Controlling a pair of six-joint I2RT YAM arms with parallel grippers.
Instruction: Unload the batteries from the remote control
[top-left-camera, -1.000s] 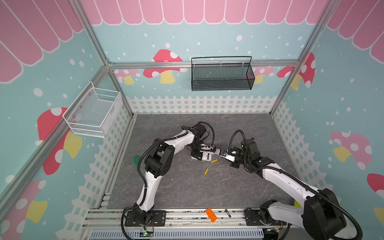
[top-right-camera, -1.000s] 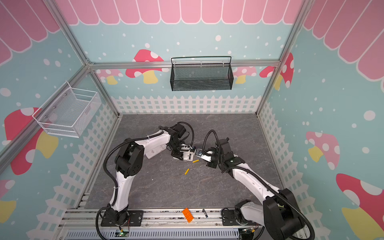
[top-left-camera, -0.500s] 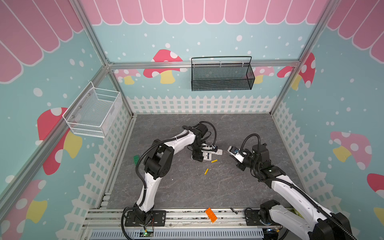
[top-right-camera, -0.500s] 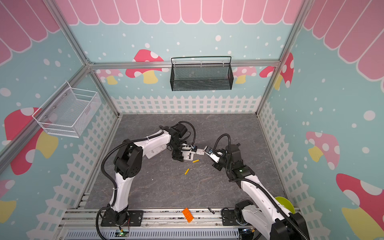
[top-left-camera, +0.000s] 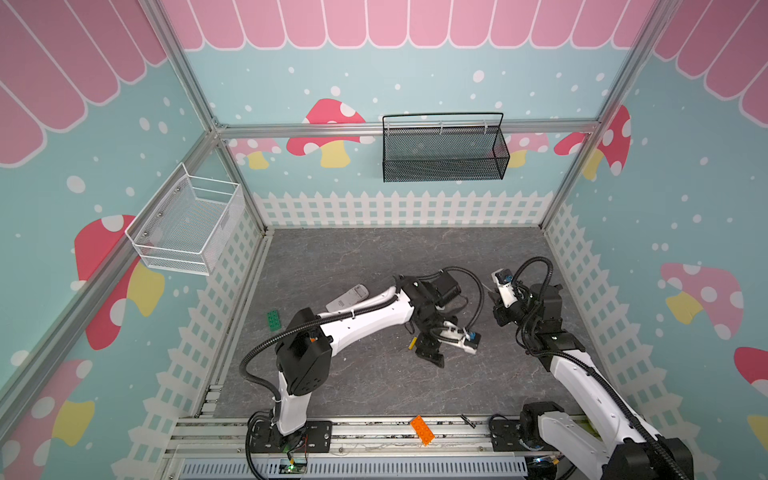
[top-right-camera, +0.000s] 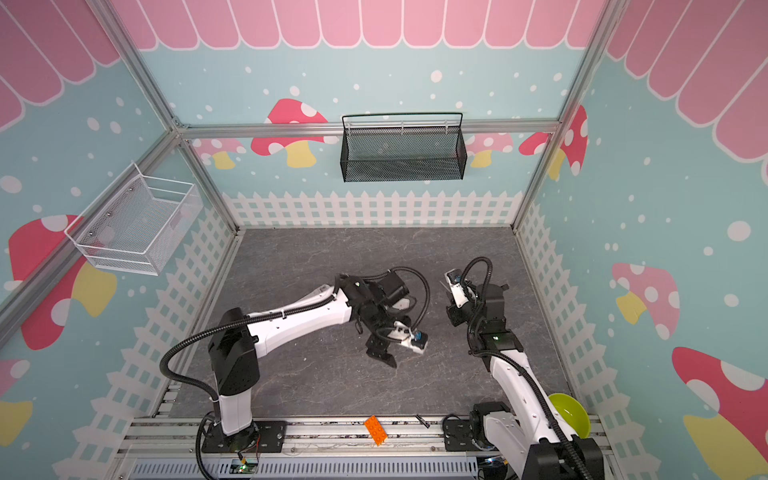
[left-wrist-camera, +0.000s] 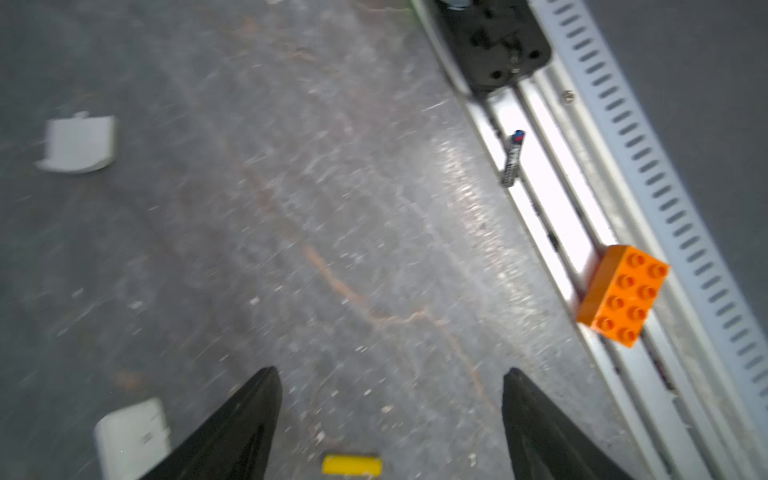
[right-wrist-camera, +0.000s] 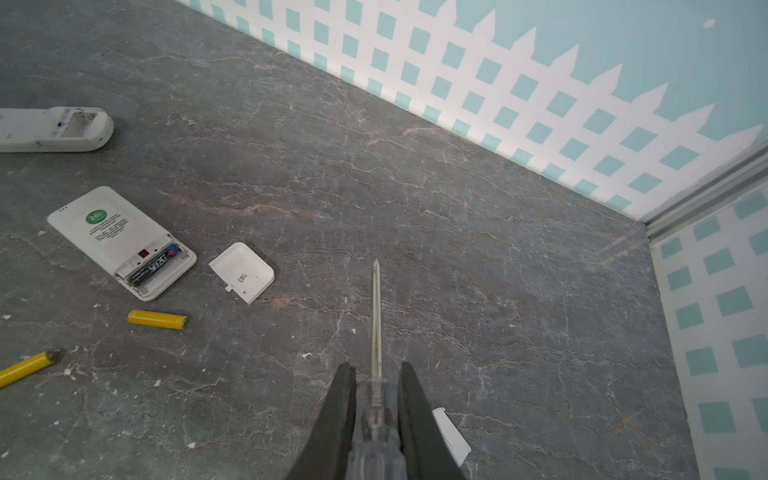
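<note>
- Batteries lie in four places. One yellow battery (right-wrist-camera: 158, 319) lies flat on the gray bench (right-wrist-camera: 498, 249), near the open end of the white remote (right-wrist-camera: 112, 232). A second yellow battery (right-wrist-camera: 27, 368) lies on the bench farther from that remote and is partly cut off by the frame edge.
- One black battery (right-wrist-camera: 153, 266) sits inside the remote's uncovered compartment.
- The other black battery (left-wrist-camera: 513, 158) lies on the metal rail (left-wrist-camera: 552, 216) along the bench's front edge, apart from the orange brick (left-wrist-camera: 623, 295) on the same rail.
- A white cover (right-wrist-camera: 242, 272) lies inner side up just beside the remote's open end, not touching it.
- A second remote (right-wrist-camera: 54, 129), its compartment also uncovered, lies farther off on the bench.
- The left hand (left-wrist-camera: 390, 372) hangs over the bench with its fingers spread wide and nothing between them. In its wrist view, one yellow cell shows on the bench under the gap.
- The right hand (right-wrist-camera: 376, 370) is clamped on the clear handle of the screwdriver (right-wrist-camera: 376, 316). The metal shaft sticks out past the fingertips, above the bench, and its tip touches nothing.
</note>
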